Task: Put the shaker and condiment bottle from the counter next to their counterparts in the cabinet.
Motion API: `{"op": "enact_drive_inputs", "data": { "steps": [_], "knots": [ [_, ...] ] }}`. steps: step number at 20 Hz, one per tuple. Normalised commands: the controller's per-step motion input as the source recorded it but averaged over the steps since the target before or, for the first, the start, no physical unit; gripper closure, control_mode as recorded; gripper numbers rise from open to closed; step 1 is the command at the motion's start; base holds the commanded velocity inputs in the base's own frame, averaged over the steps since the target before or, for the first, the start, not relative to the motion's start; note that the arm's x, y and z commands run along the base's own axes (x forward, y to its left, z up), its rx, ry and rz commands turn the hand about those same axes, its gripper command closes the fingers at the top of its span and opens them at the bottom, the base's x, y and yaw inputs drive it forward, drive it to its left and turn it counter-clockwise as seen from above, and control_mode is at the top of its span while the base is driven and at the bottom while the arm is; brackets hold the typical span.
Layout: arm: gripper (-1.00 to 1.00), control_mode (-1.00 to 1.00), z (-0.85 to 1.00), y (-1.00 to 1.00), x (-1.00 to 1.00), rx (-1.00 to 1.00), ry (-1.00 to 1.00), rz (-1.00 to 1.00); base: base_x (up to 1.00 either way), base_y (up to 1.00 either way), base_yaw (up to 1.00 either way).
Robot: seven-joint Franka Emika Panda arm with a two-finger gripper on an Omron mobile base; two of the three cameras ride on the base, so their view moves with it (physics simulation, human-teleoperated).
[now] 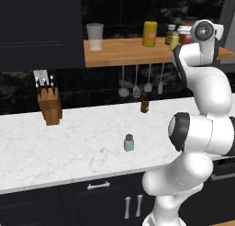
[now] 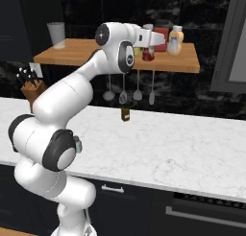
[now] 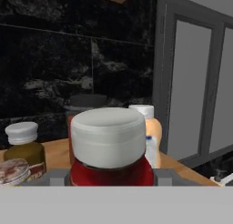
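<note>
The condiment bottle point(image 3: 109, 166), red with a broad white cap, sits right in front of the hand camera between my gripper's point(image 3: 109, 177) fingers point(image 3: 162, 176), which are shut on it. In the right base view the gripper point(image 2: 148, 49) holds the bottle point(image 2: 148, 56) at the wooden cabinet shelf point(image 2: 187, 62), just left of the counterparts: a boxy red container point(image 2: 162, 36) and a pale bottle point(image 2: 175, 41). A dark brown bottle point(image 3: 25, 150) and a metal-lidded jar point(image 3: 11, 170) stand to its left. The shaker point(image 1: 129, 143) stands upright on the marble counter point(image 1: 69, 147), far below the gripper.
On the shelf's left part stand a clear glass cup point(image 1: 95, 36) and a tall yellow canister point(image 1: 149, 34). Utensils point(image 1: 136, 85) hang under the shelf. A small brown bottle point(image 1: 145, 105) stands at the counter's back, and a knife block point(image 1: 49, 108) stands at the left.
</note>
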Motion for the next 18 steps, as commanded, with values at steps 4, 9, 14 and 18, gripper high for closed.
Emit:
{"op": "enact_drive_inputs", "data": {
  "steps": [4,9,14,18],
  "knots": [
    [1.00,-1.00,0.00,-0.13,0.29,0.00,0.00,0.00,0.00,0.00,0.00],
    [1.00,-1.00,0.00,-0.18,0.25,0.00,0.01,0.00,0.00,0.00,0.00],
    [1.00,-1.00,0.00,-0.18,0.24,0.00,0.00,0.00,0.00,0.00,0.00],
    [1.00,-1.00,-0.01,-0.11,0.28,0.00,0.00,0.00,0.00,0.00,0.00]
  ]
}}
